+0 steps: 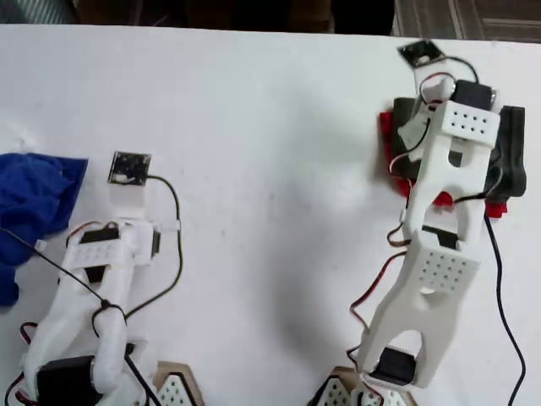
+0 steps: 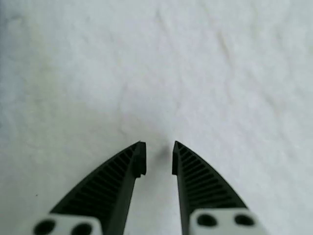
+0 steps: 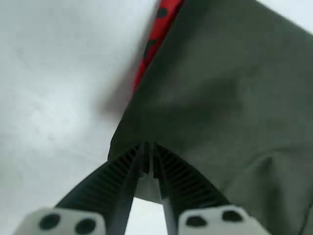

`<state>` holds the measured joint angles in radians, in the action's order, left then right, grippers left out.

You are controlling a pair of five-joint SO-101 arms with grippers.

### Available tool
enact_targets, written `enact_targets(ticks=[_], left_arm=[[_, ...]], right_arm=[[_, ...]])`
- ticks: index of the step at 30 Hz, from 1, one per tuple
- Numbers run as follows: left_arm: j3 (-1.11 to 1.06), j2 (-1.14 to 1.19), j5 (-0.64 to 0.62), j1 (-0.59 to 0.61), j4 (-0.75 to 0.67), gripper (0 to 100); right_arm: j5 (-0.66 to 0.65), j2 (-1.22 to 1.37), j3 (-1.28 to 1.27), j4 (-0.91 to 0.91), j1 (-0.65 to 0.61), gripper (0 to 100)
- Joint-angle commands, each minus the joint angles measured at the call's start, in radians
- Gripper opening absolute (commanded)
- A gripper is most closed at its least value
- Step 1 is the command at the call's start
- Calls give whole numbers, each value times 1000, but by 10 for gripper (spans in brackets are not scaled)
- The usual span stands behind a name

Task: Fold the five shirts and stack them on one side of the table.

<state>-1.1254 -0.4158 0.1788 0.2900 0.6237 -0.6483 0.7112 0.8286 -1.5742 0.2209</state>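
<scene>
- high view: a crumpled blue shirt (image 1: 34, 199) lies at the left edge of the white table (image 1: 254, 127), just left of the left arm (image 1: 93, 279) and well apart from the right one.
- high view: the right arm (image 1: 439, 211) stretches over a dark green shirt (image 1: 512, 144) on the far right. A red shirt (image 1: 387, 135) lies under the green one and peeks out at its left and near edges.
- high view: the arm hides most of this pile, so i cannot tell which way its long axis runs.
- left wrist view: the left gripper (image 2: 159, 156) hangs over bare table, its jaws slightly apart with nothing between them.
- right wrist view: the right gripper (image 3: 148, 156) has its jaws drawn almost together at the edge of the dark green shirt (image 3: 220, 98). they look empty, with the cloth lying flat beneath the tips.
- right wrist view: a strip of the red shirt (image 3: 164, 19) shows along the green shirt's border, next to open table.
- judgement: the green shirt on the pile looks like the step in hand, and the blue shirt is not yet folded.
- judgement: the coming move turns on sides. the blue shirt lies left of the left gripper, so that arm is far nearer to it, while the pile sits under the right arm.
</scene>
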Motion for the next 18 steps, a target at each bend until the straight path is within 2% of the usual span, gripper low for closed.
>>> enact_targets(ticks=[1,5,11,18], left_arm=[[4,-15,-6,3,-17,113],[4,-15,-5,3,-18,113],[4,-15,-5,3,-29,113],[4,-15,-5,3,-29,113]], right_arm=[[-12,56,14,12,53,19],[-121,91,17,-33,85,19],[-238,13,17,-145,94,19],[-249,-139,17,-163,90,19]])
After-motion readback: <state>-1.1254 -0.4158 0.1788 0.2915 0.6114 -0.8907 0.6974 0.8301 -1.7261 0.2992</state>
